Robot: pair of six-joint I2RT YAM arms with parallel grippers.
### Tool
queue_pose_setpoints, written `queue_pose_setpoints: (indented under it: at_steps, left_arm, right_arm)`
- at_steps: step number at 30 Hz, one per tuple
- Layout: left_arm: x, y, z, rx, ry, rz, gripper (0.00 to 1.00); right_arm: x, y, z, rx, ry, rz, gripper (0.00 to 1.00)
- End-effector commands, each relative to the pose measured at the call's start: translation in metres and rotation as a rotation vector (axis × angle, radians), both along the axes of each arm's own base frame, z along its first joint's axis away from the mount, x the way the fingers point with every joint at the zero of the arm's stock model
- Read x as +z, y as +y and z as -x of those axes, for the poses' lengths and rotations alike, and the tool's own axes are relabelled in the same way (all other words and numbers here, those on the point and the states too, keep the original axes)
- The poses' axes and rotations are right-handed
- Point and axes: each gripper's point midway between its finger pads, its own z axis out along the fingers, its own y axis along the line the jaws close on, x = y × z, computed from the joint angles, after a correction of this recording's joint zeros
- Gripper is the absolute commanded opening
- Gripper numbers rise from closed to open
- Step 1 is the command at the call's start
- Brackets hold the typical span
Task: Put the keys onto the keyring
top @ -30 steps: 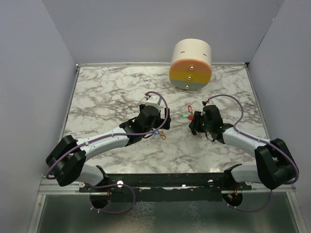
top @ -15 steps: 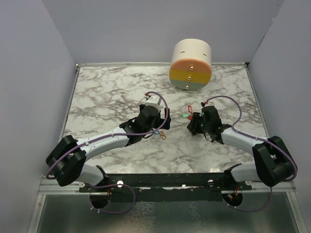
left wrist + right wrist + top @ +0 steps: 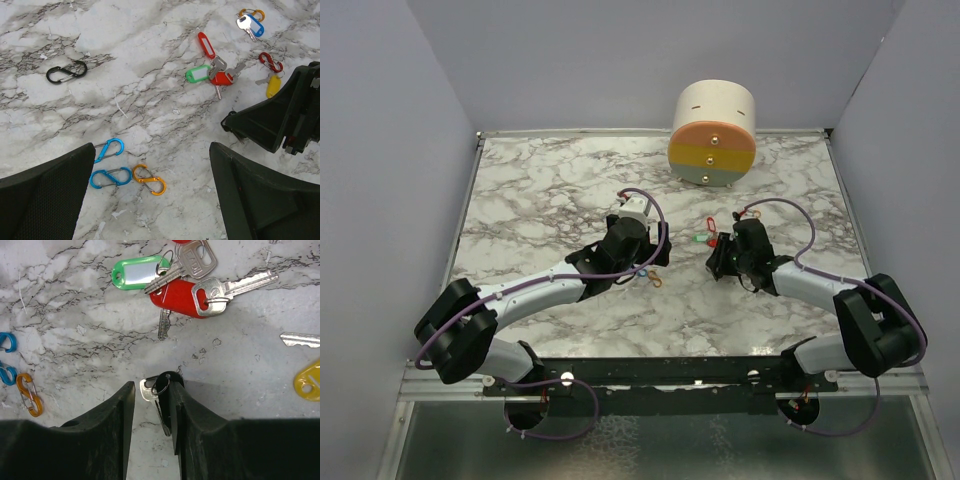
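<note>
From above, both arms reach over the marble table. Left wrist: left gripper spread wide above blue and orange clips; keys lie beyond. Right wrist: right gripper narrowly parted, straddling a black-headed key on the table.

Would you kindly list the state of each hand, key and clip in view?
Left hand: open, empty.
Right hand: narrowly open, straddling the black key.
Black key: between that hand's fingers.
Red key: lying flat, overlapping the green key.
Green key: lying flat.
Black clip: closed, loose on the table.
Orange clip: closed, loose.
</note>
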Motion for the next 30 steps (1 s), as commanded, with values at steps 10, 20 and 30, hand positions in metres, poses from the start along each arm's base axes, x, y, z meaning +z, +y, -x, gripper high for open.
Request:
queue_pose_setpoints:
  at_steps: [10, 20, 30]
  left_arm:
    - [-0.003, 0.005, -0.005, 0.027, -0.015, -0.002, 0.99]
    - [-0.004, 0.005, -0.006, 0.027, -0.014, -0.001, 0.99]
    - [-0.006, 0.008, -0.007, 0.035, -0.009, -0.023, 0.99]
  right_arm:
    - [-0.005, 0.004, -0.003, -0.014, 0.002, -0.013, 0.20]
    - [-0.002, 0.002, -0.004, -0.018, -0.007, -0.006, 0.03]
    - [0.058, 0.019, -0.012, 0.108, -0.247, -0.018, 0.01]
